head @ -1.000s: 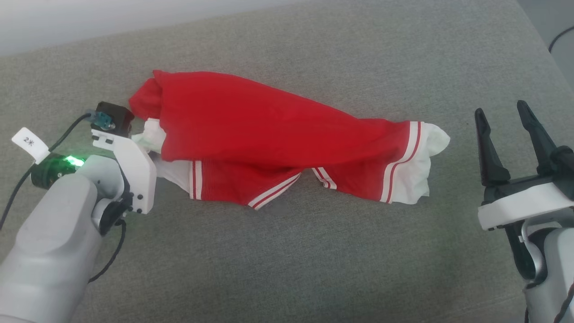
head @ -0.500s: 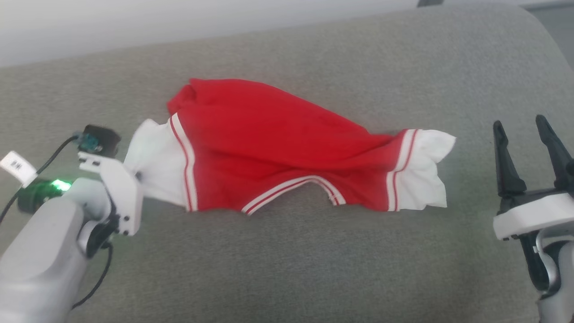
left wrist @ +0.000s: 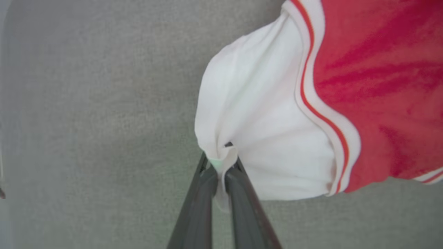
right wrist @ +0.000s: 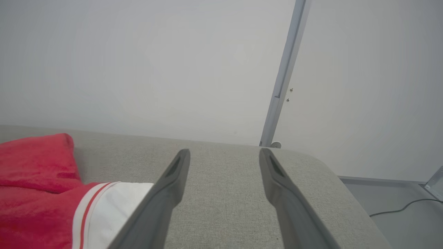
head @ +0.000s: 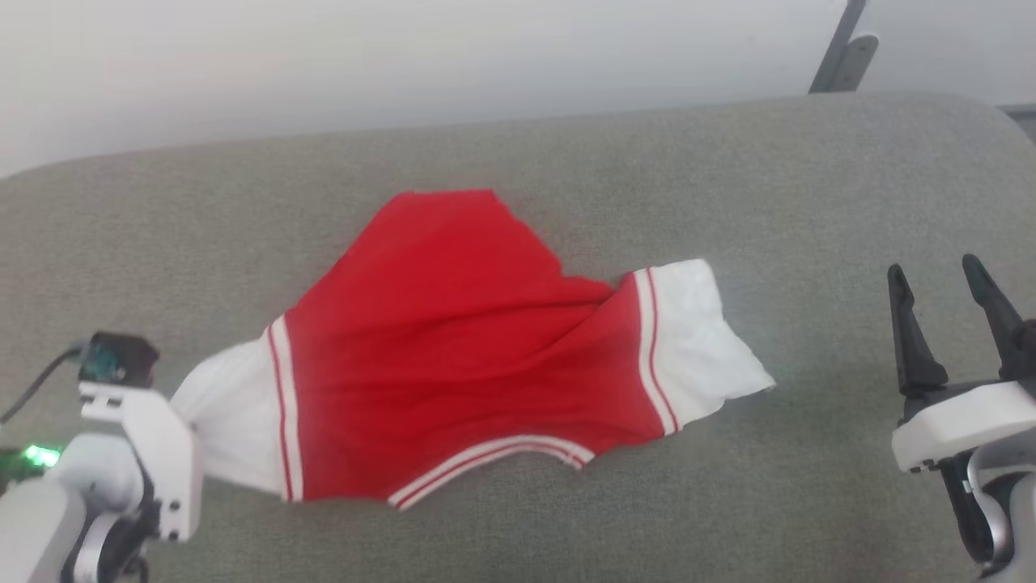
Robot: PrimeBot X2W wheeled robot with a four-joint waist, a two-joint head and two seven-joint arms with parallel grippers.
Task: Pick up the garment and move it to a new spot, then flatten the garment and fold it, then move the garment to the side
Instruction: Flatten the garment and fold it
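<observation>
Dark left fingers (left wrist: 202, 207) pinched the white corner of the soft, creased red jersey (head: 453, 340) with striped trim; right fingers (head: 910, 348) stood wide apart.

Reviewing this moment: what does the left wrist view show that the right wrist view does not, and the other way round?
Left wrist view: the left gripper shut on a bunched corner of the white panel of the garment. Right wrist view: the right gripper open with nothing between its fingers, a pale wall, a grey post and a dark cable. Both: the red garment with its white, red-striped trim, on the grey cushion.
</observation>
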